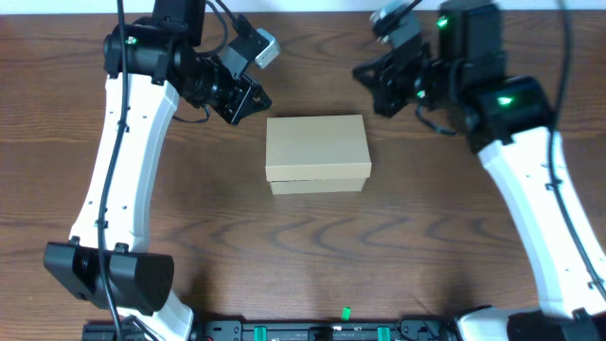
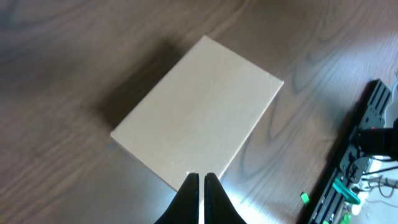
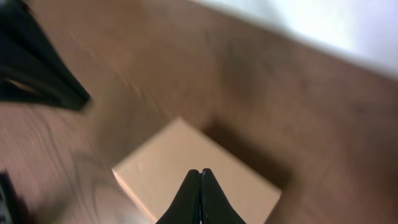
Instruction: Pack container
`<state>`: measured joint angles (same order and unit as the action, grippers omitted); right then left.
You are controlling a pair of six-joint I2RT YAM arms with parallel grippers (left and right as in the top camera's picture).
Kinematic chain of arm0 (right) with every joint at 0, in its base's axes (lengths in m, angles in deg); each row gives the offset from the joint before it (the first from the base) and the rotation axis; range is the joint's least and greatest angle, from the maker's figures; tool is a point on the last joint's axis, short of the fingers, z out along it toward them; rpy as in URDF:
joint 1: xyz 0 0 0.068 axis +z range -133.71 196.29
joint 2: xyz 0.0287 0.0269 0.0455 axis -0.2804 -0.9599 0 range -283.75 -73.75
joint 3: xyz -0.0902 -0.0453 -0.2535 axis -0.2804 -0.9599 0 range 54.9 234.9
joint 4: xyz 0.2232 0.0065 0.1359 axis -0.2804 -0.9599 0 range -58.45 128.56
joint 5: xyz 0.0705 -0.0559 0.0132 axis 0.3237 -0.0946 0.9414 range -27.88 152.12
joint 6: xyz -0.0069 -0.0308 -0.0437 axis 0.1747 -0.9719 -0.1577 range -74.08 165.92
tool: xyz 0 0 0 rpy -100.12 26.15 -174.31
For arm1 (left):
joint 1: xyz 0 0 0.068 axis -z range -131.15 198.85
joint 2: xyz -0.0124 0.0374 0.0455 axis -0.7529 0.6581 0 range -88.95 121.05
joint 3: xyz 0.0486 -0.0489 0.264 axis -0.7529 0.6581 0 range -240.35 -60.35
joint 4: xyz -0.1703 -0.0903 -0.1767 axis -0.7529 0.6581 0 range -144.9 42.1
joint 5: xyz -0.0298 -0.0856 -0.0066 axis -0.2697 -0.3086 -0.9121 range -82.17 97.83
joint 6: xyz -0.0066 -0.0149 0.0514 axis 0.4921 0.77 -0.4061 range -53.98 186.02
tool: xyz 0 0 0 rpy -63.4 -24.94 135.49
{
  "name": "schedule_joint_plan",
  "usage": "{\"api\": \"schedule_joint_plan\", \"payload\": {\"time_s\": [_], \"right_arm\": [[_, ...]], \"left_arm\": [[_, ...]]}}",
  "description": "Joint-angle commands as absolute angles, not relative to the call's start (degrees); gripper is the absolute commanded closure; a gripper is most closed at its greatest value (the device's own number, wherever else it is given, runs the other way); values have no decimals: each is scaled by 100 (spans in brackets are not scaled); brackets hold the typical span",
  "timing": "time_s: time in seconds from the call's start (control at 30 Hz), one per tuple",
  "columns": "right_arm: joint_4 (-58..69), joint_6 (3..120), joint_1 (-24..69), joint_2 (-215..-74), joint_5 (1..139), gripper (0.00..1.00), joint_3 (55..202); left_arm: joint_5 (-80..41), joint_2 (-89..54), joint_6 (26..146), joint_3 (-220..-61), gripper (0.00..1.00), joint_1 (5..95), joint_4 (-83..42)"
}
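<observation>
The container (image 1: 317, 152), a plain tan cardboard box, sits in the middle of the dark wood-grain surface (image 1: 312, 246) with its lift-off lid on and its long sides running left to right in the overhead view. Nothing lies on its top. The left claw (image 1: 250, 98) hangs above the surface just beyond the box's far left corner, apart from it. In the left wrist view its two black fingers (image 2: 191, 198) stand almost together with only a thin bright slit between them, gripping nothing, and their tips overlap the box's nearest edge in that picture. The right claw (image 1: 369, 83) hangs off the far right corner of the box, also clear of it. In the right wrist view its fingers (image 3: 194, 198) are pressed together and empty, with the box (image 3: 186, 174) below them, though that picture is blurred. A black rail with small green parts (image 1: 346, 330) runs along the near edge of the surface, and it also shows at the right of the left wrist view (image 2: 364, 155).
</observation>
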<state>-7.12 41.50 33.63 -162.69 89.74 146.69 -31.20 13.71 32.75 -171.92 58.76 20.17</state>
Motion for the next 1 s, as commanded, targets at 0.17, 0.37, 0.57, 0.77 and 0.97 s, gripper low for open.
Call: {"api": "schedule_joint_plan", "payload": {"time_s": [0.17,0.37,0.57,0.77,0.97], "right_arm": [[-338,4290,3415,-16401,8760,99,13082],[-307,4292,3529,-16401,8762,99,12588],[-266,4292,3588,-16401,8760,99,12103],[-102,4322,3588,-16401,8755,99,11753],[108,4333,3588,-16403,8757,99,11583]], "left_arm": [[-3570,1379,3126,-15693,94,5867,1632],[-3572,1379,3128,-15013,94,5869,1514],[-3531,1379,3133,-14600,94,5869,1370],[-3507,1379,3178,-14180,94,5869,1050],[-3365,1379,3463,-13699,94,5869,631]]}}
